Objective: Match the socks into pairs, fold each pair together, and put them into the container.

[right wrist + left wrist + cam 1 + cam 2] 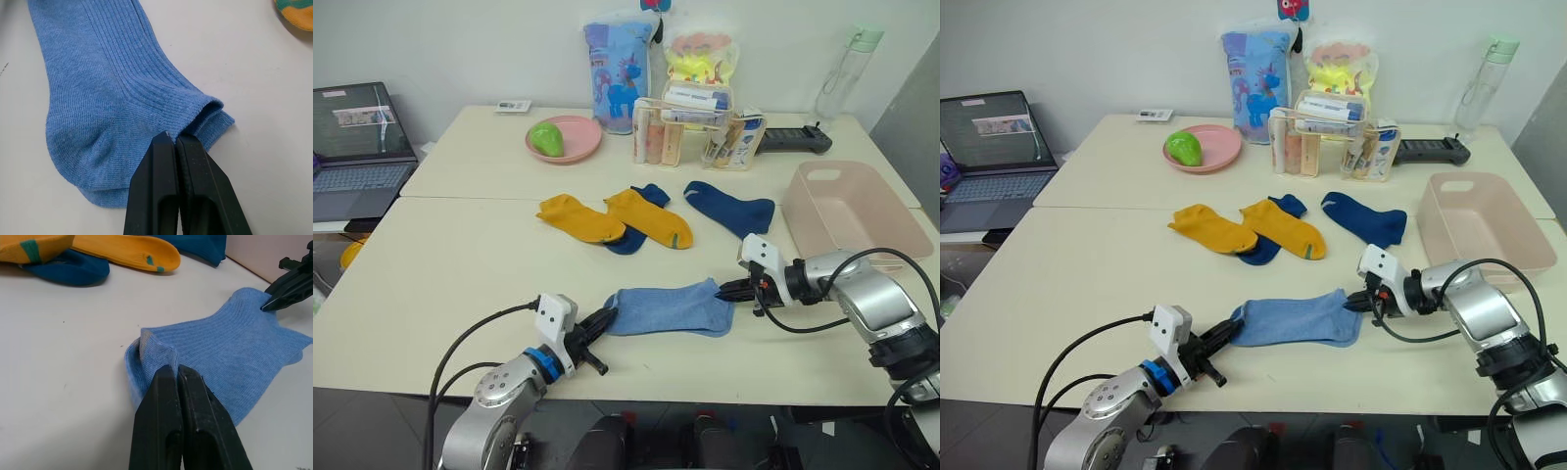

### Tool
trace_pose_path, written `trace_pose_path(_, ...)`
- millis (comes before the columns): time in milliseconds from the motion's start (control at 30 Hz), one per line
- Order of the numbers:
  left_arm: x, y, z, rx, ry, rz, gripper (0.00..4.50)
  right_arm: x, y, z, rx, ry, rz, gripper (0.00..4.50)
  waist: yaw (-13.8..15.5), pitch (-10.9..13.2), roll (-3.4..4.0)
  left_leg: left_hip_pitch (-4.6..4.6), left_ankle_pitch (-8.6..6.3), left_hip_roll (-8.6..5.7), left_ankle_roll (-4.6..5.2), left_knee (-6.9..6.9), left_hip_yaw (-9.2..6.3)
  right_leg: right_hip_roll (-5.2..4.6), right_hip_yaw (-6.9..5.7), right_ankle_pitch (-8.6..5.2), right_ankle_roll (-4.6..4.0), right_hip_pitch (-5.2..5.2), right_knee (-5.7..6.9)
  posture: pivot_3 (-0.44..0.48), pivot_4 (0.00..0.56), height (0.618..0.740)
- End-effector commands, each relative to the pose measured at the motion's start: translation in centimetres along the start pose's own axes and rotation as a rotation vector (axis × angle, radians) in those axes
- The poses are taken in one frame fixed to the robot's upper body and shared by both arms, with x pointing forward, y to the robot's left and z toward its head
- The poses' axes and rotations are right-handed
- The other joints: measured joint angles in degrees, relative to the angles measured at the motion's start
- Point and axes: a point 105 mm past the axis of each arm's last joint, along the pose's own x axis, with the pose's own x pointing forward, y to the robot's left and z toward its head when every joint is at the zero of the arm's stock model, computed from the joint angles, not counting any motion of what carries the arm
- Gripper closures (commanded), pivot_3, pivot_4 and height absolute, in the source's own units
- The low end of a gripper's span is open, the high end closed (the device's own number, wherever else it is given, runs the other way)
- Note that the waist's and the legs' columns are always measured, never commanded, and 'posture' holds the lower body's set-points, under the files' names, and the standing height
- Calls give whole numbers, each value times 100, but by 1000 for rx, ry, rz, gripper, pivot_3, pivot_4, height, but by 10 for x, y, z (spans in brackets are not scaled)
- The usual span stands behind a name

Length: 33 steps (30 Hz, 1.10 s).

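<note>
**A:** Where are the light blue socks [671, 309]?

**B:** We see them near the front edge of the table [460, 264], lying flat. They look stacked, one on top of the other. In the right wrist view we can see two cuff edges together.

**A:** What is our left gripper [604, 321] doing?

**B:** Its two black fingers are pressed tight together on one end of the light blue socks. The knit bunches up a little right at the tips.

**A:** And our right gripper [726, 289]?

**B:** It is at the other end, by the cuffs. Its fingers are squeezed together too, and the tips touch the cuff edge. We cannot tell for sure if any cloth is pinched between them.

**A:** Where are the other socks?

**B:** Two mustard yellow socks [612, 217] lie side by side near the middle of the table. One navy sock [639, 223] is partly under them. The other navy sock [729, 208] lies alone, between the yellow ones and the container.

**A:** Where is the container [847, 210]?

**B:** The pale pink tub sits at the right edge of the table, well apart from the light blue socks. We see no sock in it.

**A:** What is at the back?

**B:** A pink plate [570, 138] with a green thing on it, and a clear box [693, 132] of tubes.
</note>
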Motion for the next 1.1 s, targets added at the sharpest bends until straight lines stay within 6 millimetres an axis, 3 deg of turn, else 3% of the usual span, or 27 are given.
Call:
trace_pose_path(33,0,0,5,20,-31,-8,4477,-5,-2,10,-35,-23,-15,4500,0,0,0,0,0,0,0,0,0,0,0,0,0,0,0,0,150,740)
trace_pose_path(100,-1,1,5,20,-33,-4,4477,-5,-2,11,-35,-33,-14,4500,0,0,0,0,0,0,0,0,0,0,0,0,0,0,0,0,150,740)
trace_pose_path(200,-5,5,8,15,-49,6,3908,-10,-4,18,-23,-71,-28,3810,0,0,0,0,0,0,0,0,0,0,0,0,0,0,0,0,150,740)
trace_pose_path(367,-16,15,22,49,-61,13,2284,-24,-3,36,-12,-161,-48,2023,-1,0,0,0,0,0,0,-2,-1,0,0,0,0,-2,0,0,150,740)
trace_pose_path(600,-31,24,53,93,-35,-36,43,-33,12,51,-11,-241,-24,1968,0,0,0,-3,-1,0,2,-4,-6,0,-3,0,0,-3,-1,0,150,740)
trace_pose_path(767,-12,15,88,258,-43,-150,43,-12,33,61,-106,-324,-9,1968,0,1,0,-3,-1,0,2,-4,-8,0,-5,0,0,-2,0,0,150,740)
trace_pose_path(833,-3,8,89,310,-30,-199,639,0,39,58,-151,-322,-15,1968,-2,-1,2,-2,-1,0,1,-4,-7,0,-5,0,0,-1,1,0,150,740)
trace_pose_path(1000,14,-7,76,453,31,-310,2310,24,41,44,-207,-300,-61,3651,-30,-1,2,-1,-1,-5,1,-4,1,-2,5,0,0,-2,-7,0,150,740)
trace_pose_path(1067,19,-6,59,502,87,-334,2973,33,42,33,-242,-259,-75,4389,-29,-1,2,2,0,-4,0,-4,-1,-1,4,1,0,-3,0,0,150,740)
trace_pose_path(1100,21,-5,49,508,114,-339,3310,36,42,25,-244,-235,-87,4500,-29,-1,3,6,0,-4,0,-6,-1,-1,4,0,0,-1,2,0,150,740)
